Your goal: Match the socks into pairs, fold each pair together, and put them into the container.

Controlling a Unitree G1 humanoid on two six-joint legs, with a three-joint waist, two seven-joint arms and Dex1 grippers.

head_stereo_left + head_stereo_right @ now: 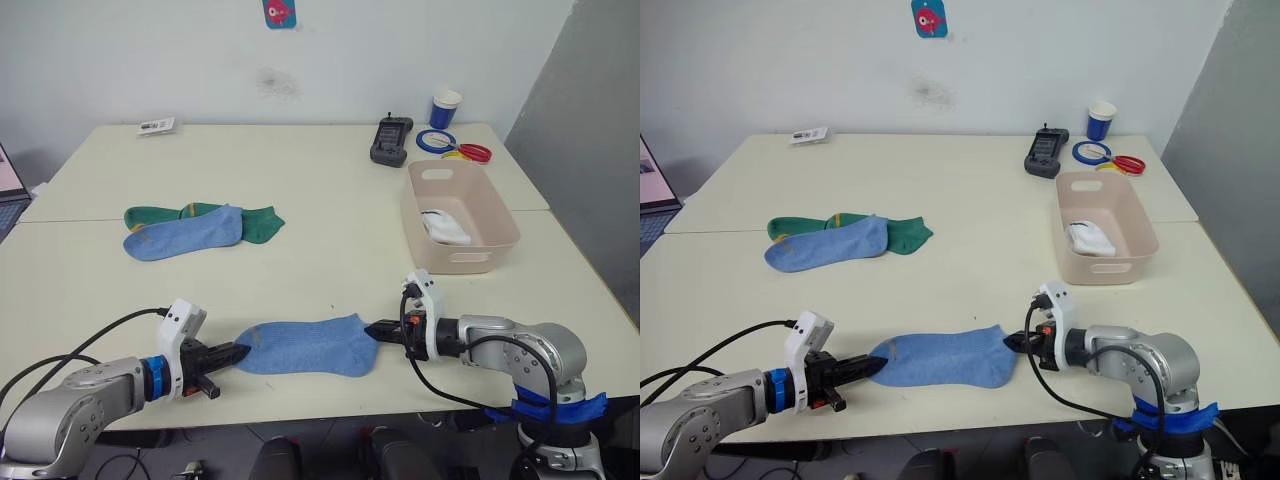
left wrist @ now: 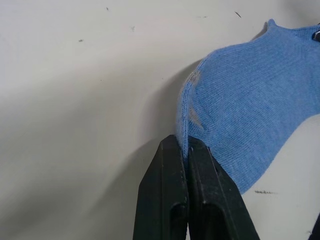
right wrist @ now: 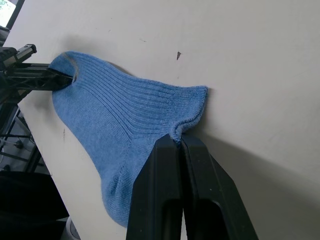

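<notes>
A ribbed, soft-knit light blue ankle sock [image 1: 305, 346] lay flat near the front edge of the pale cream desk [image 1: 300, 170], stretched between the two pincers. The left pincer [image 1: 240, 351] was pressed together on the sock's toe end, and the right pincer [image 1: 372, 329] pinched its cuff, both sets of black fingers closed on the fabric.

Well beyond the left pincer, a second light blue sock [image 1: 185, 234] lay across a pair of dark green socks with yellow marks [image 1: 255, 222], touching them. Beyond the right pincer stood the pale pink rectangular plastic tub [image 1: 495, 215] with rounded corners and a slot handle, and inside it sat a folded white sock bundle with dark trim [image 1: 444, 227].

Farther back, past the tub, were a black handheld device [image 1: 391, 139], a blue tape ring [image 1: 438, 141], red-handled scissors over something yellow, and a blue-and-white cup [image 1: 445, 108]. A small white card [image 1: 155, 126] lay at the far left of the desk; its print was too small to read. Nothing lay on the bare desk between the held sock and the tub.
</notes>
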